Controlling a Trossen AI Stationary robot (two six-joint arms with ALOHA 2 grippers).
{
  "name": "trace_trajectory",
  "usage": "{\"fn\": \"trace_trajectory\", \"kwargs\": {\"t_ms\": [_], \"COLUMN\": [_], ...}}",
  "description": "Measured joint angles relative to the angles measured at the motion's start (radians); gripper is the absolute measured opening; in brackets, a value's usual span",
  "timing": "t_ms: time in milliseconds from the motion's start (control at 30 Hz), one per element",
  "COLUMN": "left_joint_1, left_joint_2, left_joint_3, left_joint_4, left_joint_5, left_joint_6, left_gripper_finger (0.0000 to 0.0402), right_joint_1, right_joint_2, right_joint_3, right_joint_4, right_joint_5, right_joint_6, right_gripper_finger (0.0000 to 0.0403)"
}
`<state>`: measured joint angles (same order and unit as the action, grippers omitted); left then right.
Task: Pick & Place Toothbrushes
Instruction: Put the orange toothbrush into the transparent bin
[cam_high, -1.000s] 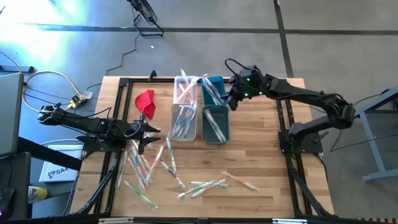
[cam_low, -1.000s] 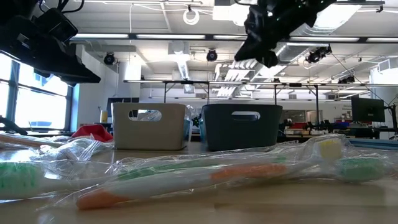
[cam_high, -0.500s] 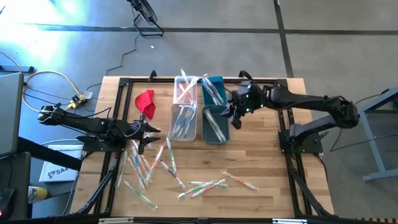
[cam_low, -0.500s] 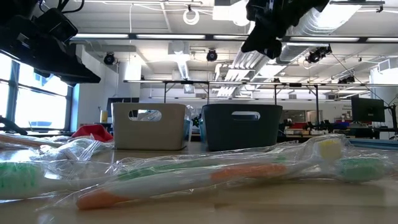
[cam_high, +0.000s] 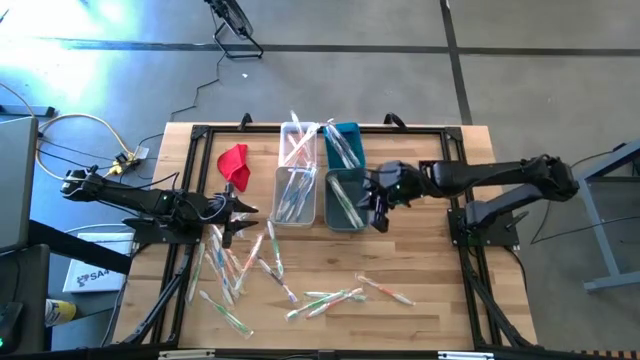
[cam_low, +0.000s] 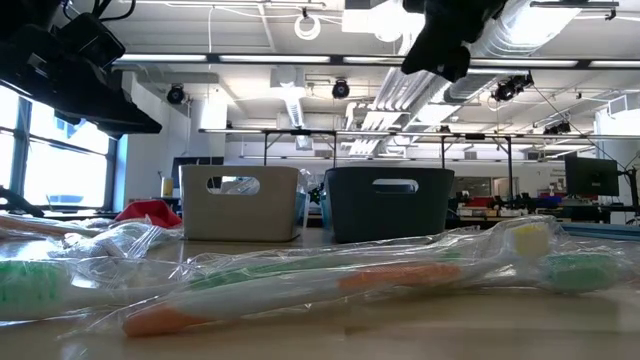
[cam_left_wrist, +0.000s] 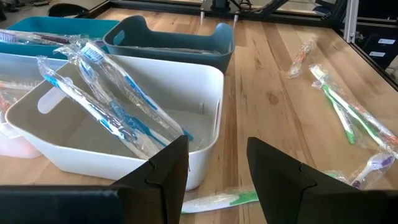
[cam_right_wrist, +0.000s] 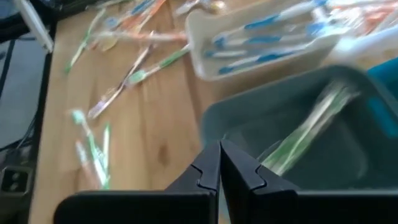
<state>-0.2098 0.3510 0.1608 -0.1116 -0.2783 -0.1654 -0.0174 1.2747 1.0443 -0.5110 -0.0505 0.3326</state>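
Loose toothbrushes: scattered in clear wrappers over the near half of the table, most on the left side, a few toward the middle; green, orange, pink and white handles are seen. In the low view one wrapped brush lies right in front of the camera.

Left gripper: held low over the left side of the table, just beside the loose pile and near the white bin. The fingers are spread, with nothing seen between them.

Right gripper: held above the table at the right edge of the dark teal bin. The fingers are pressed together, and nothing is pinched.

White bin: set mid-table, loaded with blue-handled brushes in wrappers.

Dark teal bin: set just right of the white bin, with a small gap between them; green-handled brushes are laid inside.

Clear bin: placed behind the white bin, with pink and orange brushes in it.

Blue bin: placed behind the dark teal bin; a few wrapped brushes are seen in it.

Red cloth: laid on the table left of the bins, toward the far edge.
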Motion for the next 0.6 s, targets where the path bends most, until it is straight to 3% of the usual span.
{"fn": "trace_trajectory", "kwargs": {"t_ms": [600], "left_joint_1": [0.000], "left_joint_2": [0.000], "left_joint_3": [0.000], "left_joint_4": [0.001], "left_joint_5": [0.000], "left_joint_6": [0.000], "left_gripper_finger": [0.0159], "right_joint_1": [0.289], "right_joint_2": [0.000], "right_joint_3": [0.000], "right_joint_4": [-0.201], "right_joint_5": [0.102], "right_joint_6": [0.334], "right_gripper_finger": [0.0004]}}
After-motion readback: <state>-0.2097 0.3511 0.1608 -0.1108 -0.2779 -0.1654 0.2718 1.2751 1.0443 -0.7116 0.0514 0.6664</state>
